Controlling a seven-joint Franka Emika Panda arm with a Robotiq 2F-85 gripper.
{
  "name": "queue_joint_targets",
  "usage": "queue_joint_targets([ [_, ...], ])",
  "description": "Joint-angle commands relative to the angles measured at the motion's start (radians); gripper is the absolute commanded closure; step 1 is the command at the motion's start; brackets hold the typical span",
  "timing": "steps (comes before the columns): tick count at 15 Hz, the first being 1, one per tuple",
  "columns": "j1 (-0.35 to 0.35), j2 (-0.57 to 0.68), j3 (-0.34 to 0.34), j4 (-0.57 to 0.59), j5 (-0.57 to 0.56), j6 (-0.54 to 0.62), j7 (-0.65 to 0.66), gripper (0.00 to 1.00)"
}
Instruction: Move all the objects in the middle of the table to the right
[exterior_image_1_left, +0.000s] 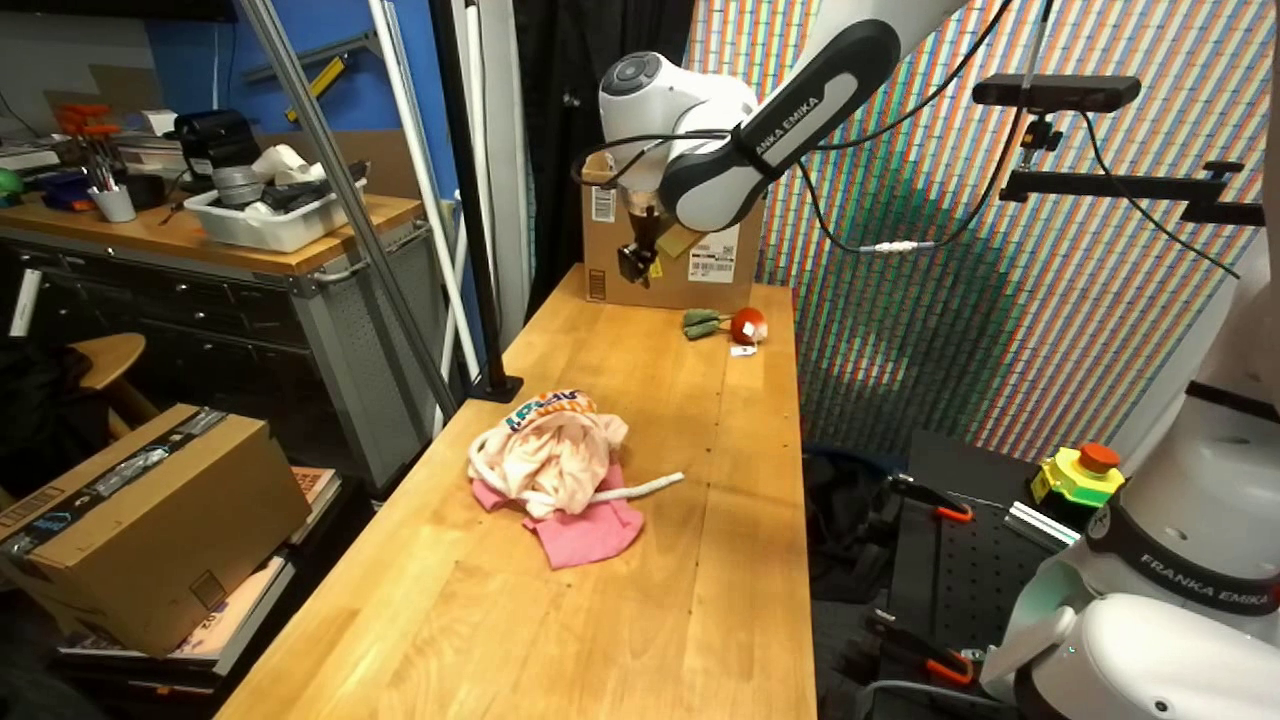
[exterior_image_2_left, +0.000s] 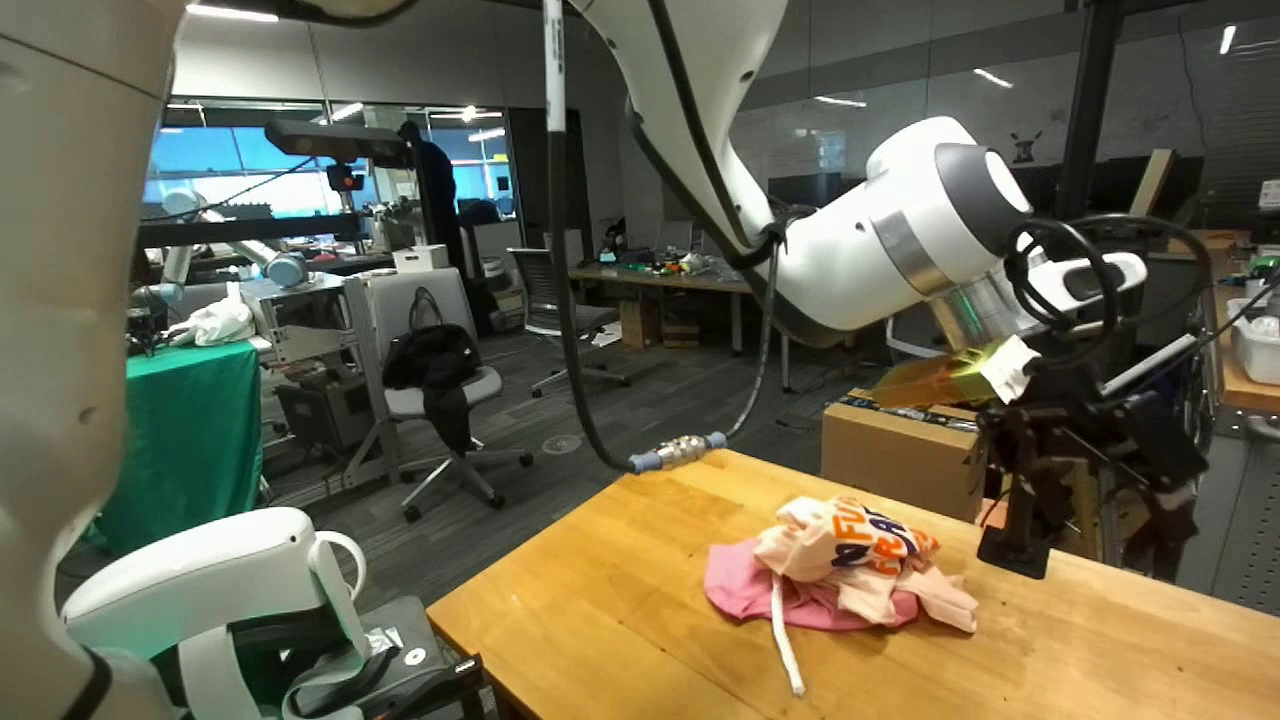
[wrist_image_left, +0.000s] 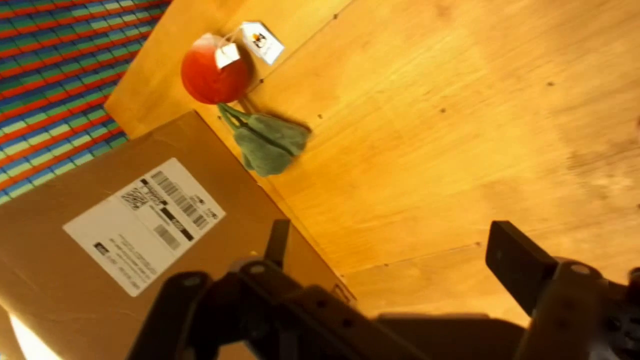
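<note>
A peach cloth with orange and blue letters (exterior_image_1_left: 560, 455) lies crumpled on a pink cloth (exterior_image_1_left: 590, 535), with a white cord (exterior_image_1_left: 640, 490) trailing out. The pile sits mid-table; an exterior view also shows the peach cloth (exterior_image_2_left: 850, 555), pink cloth (exterior_image_2_left: 735, 580) and cord (exterior_image_2_left: 785, 640). A red round plush (exterior_image_1_left: 748, 326) with green leaves (exterior_image_1_left: 702, 323) and white tags lies at the table's far end; it also shows in the wrist view (wrist_image_left: 215, 75). My gripper (exterior_image_1_left: 640, 265) is above the far end, beside the plush and apart from it. In the wrist view its fingers (wrist_image_left: 392, 242) are wide apart with nothing between.
A cardboard box (exterior_image_1_left: 670, 293) stands at the far end of the wooden table (exterior_image_1_left: 620, 640), close behind the plush and my gripper. A black post (exterior_image_1_left: 495, 385) is fixed at the table edge near the pile. A cable (exterior_image_2_left: 680, 452) hangs from the arm.
</note>
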Motion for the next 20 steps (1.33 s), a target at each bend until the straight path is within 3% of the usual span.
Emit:
queue_joint_targets([
  [1, 0.015, -0.063, 0.036, -0.062, 0.130, 0.062, -0.198, 0.00],
  [7, 0.020, -0.035, 0.097, -0.036, 0.373, 0.083, -0.592, 0.00],
  [11, 0.024, 0.015, 0.146, 0.000, 0.476, 0.047, -0.825, 0.00],
  [15, 0.029, 0.083, 0.190, 0.037, 0.494, 0.018, -1.015, 0.00],
  [20, 0.069, 0.161, 0.182, 0.086, 0.451, 0.038, -1.036, 0.00],
])
